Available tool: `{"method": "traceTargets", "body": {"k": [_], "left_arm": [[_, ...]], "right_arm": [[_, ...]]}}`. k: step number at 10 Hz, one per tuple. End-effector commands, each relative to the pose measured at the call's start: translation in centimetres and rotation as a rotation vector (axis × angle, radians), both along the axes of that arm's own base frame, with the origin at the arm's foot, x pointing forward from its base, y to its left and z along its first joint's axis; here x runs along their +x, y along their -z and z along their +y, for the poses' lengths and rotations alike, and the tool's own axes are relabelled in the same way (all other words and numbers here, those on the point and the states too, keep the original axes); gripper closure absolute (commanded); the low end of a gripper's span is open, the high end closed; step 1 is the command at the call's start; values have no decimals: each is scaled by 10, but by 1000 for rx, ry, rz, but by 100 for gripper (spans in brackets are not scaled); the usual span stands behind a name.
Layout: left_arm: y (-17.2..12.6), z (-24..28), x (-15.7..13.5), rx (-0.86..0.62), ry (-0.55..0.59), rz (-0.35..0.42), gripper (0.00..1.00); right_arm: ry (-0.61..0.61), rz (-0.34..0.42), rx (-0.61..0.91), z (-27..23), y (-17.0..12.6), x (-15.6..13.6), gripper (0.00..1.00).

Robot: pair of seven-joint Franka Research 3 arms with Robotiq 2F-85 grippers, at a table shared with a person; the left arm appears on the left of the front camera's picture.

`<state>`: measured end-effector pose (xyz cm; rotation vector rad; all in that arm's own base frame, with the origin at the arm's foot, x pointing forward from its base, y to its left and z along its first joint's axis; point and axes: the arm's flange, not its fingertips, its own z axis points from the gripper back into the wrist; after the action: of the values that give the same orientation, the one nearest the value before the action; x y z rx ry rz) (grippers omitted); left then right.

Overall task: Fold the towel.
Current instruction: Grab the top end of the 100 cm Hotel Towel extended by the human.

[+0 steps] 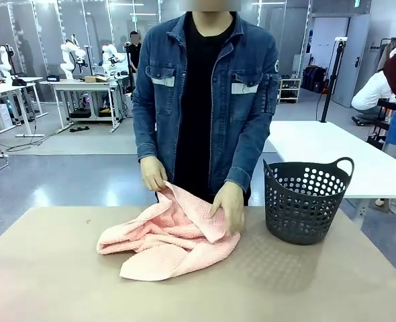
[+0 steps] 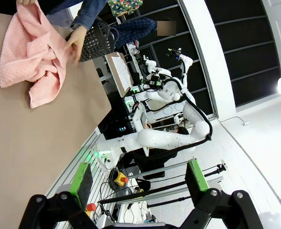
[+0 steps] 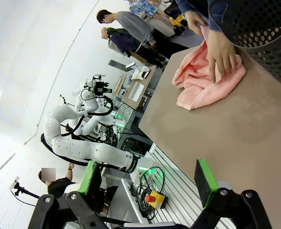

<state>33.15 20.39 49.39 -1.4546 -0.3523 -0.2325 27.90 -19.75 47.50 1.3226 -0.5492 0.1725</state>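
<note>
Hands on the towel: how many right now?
2, both the person's: one hand holds the far edge of the towel, the other hand lies flat on it on the basket side. None seems hidden.

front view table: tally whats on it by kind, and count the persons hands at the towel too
towel: 1
basket: 1
person's hands, both at the towel: 2
total: 4
</note>
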Motion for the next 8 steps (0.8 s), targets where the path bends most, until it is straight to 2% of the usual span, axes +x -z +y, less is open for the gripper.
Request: {"method": "traceTargets", "body": {"k": [1,8], "left_arm": [[0,1,0,-5,2,10,0],[0,1,0,-5,2,10,0]], "right_arm": [[0,-17,10,-1,-2,0,0],[0,-17,10,-1,-2,0,0]]}}
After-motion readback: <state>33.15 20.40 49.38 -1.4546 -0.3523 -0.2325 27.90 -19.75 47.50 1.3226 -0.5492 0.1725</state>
